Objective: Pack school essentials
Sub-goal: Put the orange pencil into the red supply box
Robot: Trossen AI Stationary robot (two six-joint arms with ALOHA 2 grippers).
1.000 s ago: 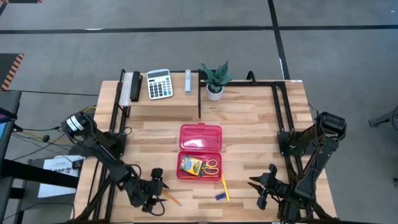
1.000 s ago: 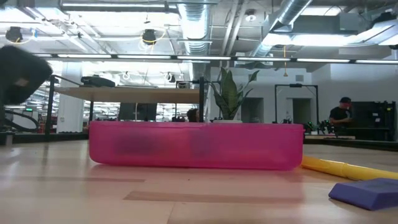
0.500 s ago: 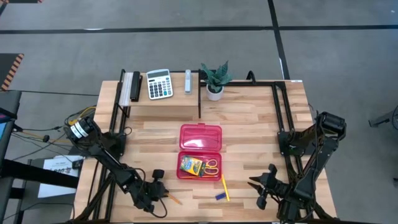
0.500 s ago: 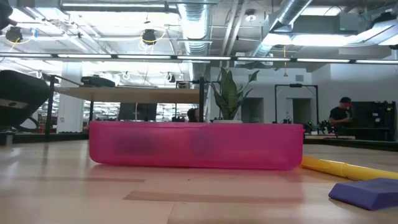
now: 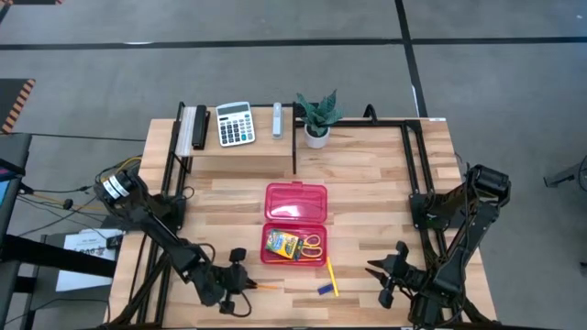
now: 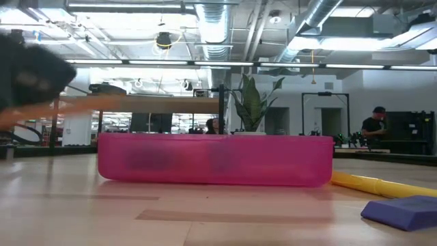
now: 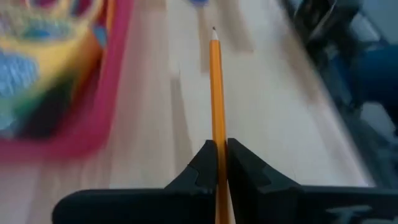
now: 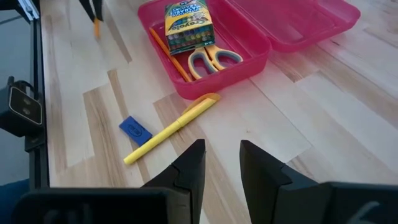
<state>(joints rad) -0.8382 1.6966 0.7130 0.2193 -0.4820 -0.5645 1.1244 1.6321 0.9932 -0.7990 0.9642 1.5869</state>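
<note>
My left gripper (image 5: 240, 286) hovers near the table's front edge, left of the open pink case (image 5: 267, 240), shut on an orange pencil (image 7: 216, 87). The case's near half holds a crayon box (image 8: 188, 25), yellow-handled scissors (image 8: 214, 59) and another orange stick (image 8: 169, 51). A yellow pen (image 8: 171, 127) and a blue eraser (image 8: 135, 129) lie on the wood right of the case's near corner. My right gripper (image 8: 221, 163) stands open at the front right with nothing between its fingers. My left gripper pinches the pencil's shaft (image 7: 217, 134) between its two fingertips (image 7: 205, 155), toward its blunt end. The pencil runs on forward past the fingers, its tip (image 7: 213, 31) toward the table's right. It is lifted clear of the table, nearly level (image 6: 89, 104).
A low wooden shelf at the back carries a white calculator (image 5: 235, 123) and other small items; a small potted plant (image 5: 316, 115) stands on the table, right of the shelf. Black frame rails (image 5: 410, 165) run along both sides. Bare wood lies between the case and my left gripper.
My left gripper has shut on the orange pencil that lay slanted on the table. It has dipped and then risen with it. The pencil is now lifted clear and has turned, its tip toward the table's right.
</note>
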